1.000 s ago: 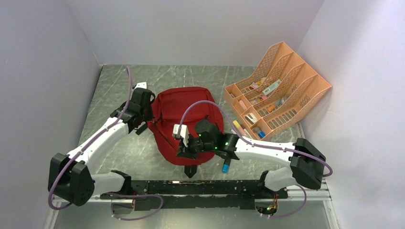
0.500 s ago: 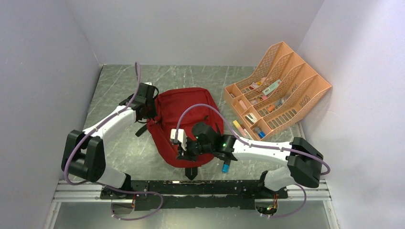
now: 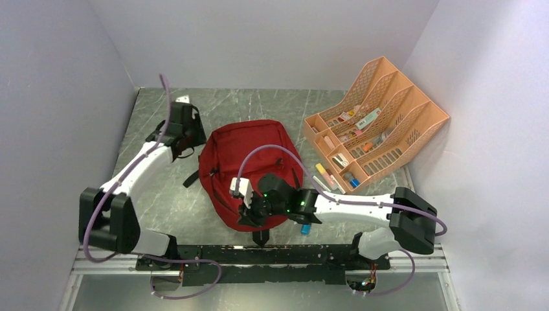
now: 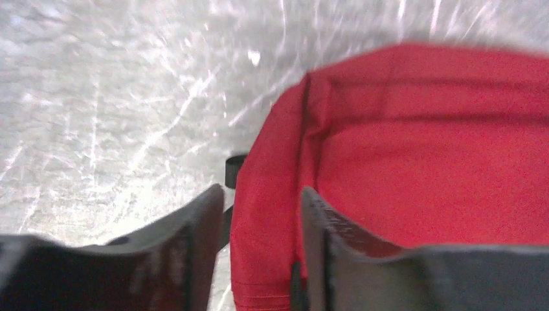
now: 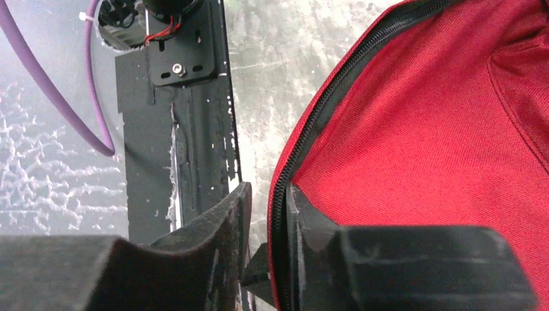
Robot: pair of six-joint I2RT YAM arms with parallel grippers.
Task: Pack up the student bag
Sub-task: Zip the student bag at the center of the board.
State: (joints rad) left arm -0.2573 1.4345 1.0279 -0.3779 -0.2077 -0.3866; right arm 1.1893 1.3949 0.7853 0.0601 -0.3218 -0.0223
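The student bag (image 3: 249,152), dark red with black straps and zippers, lies flat in the middle of the table. My left gripper (image 3: 186,133) is at the bag's left edge. In the left wrist view it (image 4: 260,191) stands open, just clear of the bag's side (image 4: 421,162), with nothing between its fingers. My right gripper (image 3: 249,215) is at the bag's near edge. In the right wrist view it (image 5: 267,188) is open, the black zipper edge (image 5: 304,142) of the bag (image 5: 421,129) resting against the right finger only.
A peach mesh desk organiser (image 3: 388,97) holding stationery stands at the back right. Pens (image 3: 324,173) lie at its front. A blue-capped item (image 3: 305,228) lies by the right arm. The black mounting rail (image 3: 259,256) runs along the near edge. Walls close in left, back and right.
Both grippers have gone from shut to open, letting go of the bag's edges. The left gripper has moved back; the right has moved toward the near edge.
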